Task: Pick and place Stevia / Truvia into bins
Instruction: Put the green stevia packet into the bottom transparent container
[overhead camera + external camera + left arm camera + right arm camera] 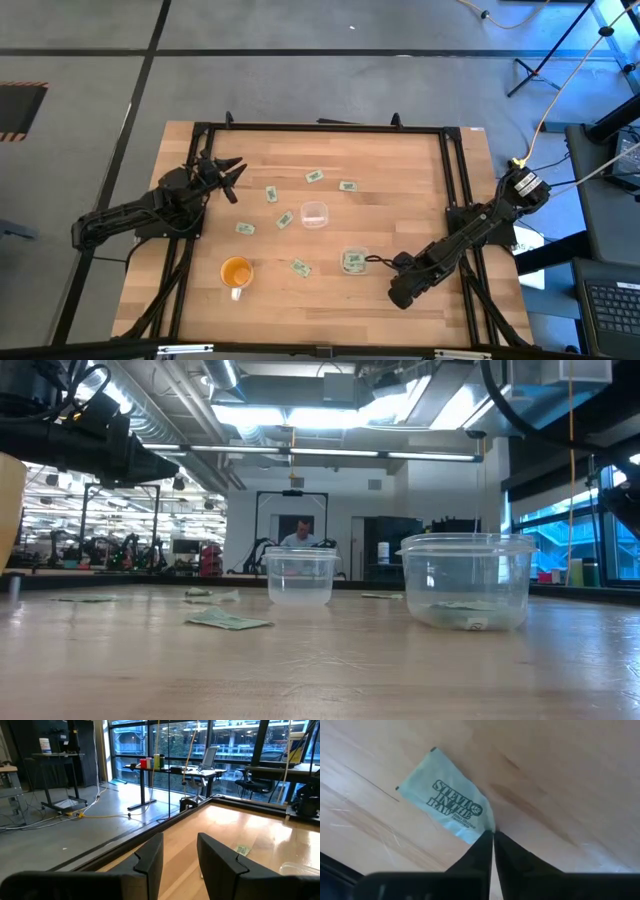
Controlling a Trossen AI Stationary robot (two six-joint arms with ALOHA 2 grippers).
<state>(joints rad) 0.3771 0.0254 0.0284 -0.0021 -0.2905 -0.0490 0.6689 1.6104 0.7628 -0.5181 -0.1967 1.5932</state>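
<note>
At the table's left, left gripper (236, 180) waiting above the wood, fingers apart with a clear gap between, holding nothing; poses no hazard parked there, well apart from both bins

Next rightward, orange cup (235, 272) near the front edge, no part of the job; could catch a stray packet only through a wide miss

Then loose packets (285, 219), six by count, scattered flat across the middle of the table, none touching a bin

Among them, empty clear cup (314, 214), upright

Further right, second clear cup (353, 261), already carrying a few packets at its bottom

Just beside that cup, on its right, right gripper (374, 262), fingers pressed together on one corner of a Stevia packet (451, 807), with bare wood behind; cannot tell whether lifted clear or lying flat

Main danger here: so slight a pinch, on a corner only, likely to let the paper twist, swing or slide out during travel. Might also snag the free end on the rim and fall outside instead of dropping in. Could knock or tip the light plastic cup as well, given fingers so near its wall. Calls for rising above the rim and centring over the mouth before parting the fingers
</note>
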